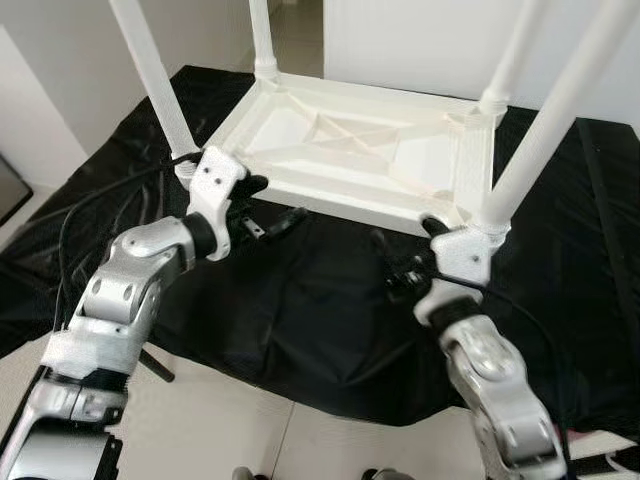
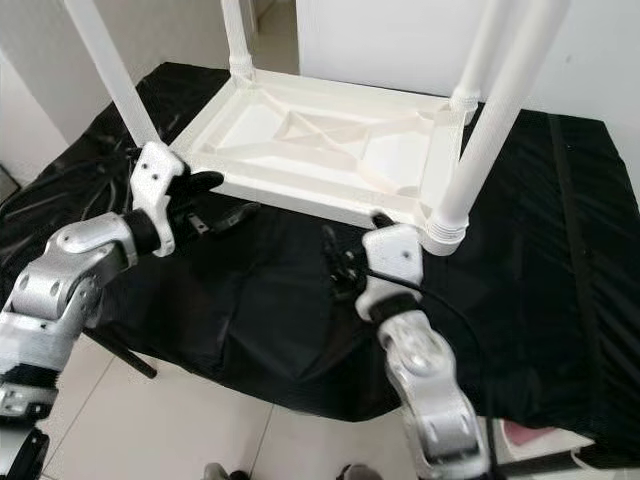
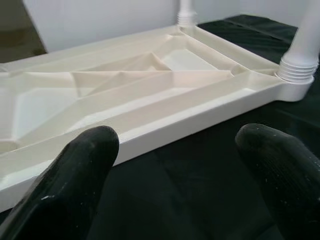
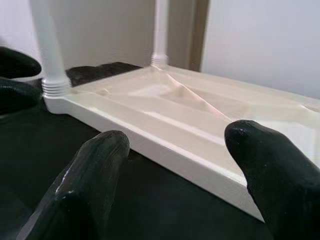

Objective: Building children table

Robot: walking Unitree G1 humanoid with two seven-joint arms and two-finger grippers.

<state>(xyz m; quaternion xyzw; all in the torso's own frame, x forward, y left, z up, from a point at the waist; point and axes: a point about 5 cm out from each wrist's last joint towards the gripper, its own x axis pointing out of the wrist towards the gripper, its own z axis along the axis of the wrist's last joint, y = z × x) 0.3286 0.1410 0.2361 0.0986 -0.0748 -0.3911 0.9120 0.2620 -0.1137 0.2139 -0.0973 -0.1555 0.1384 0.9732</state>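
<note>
The upturned children's table [image 1: 350, 150] is creamy white all over, its underside and its four legs [image 1: 545, 125] alike. The sheet [image 1: 320, 300] beneath it is glossy black. Both arms are silver with white wrist housings; the left gripper [image 3: 175, 165] and right gripper [image 4: 175, 165] have black fingers. The floor [image 1: 210, 420] is pale beige tile.

head stereo – high, looking forward-down at upturned table [image 1: 360, 150] | wrist cams – low, close, facing its near edge from opposite ends
</note>
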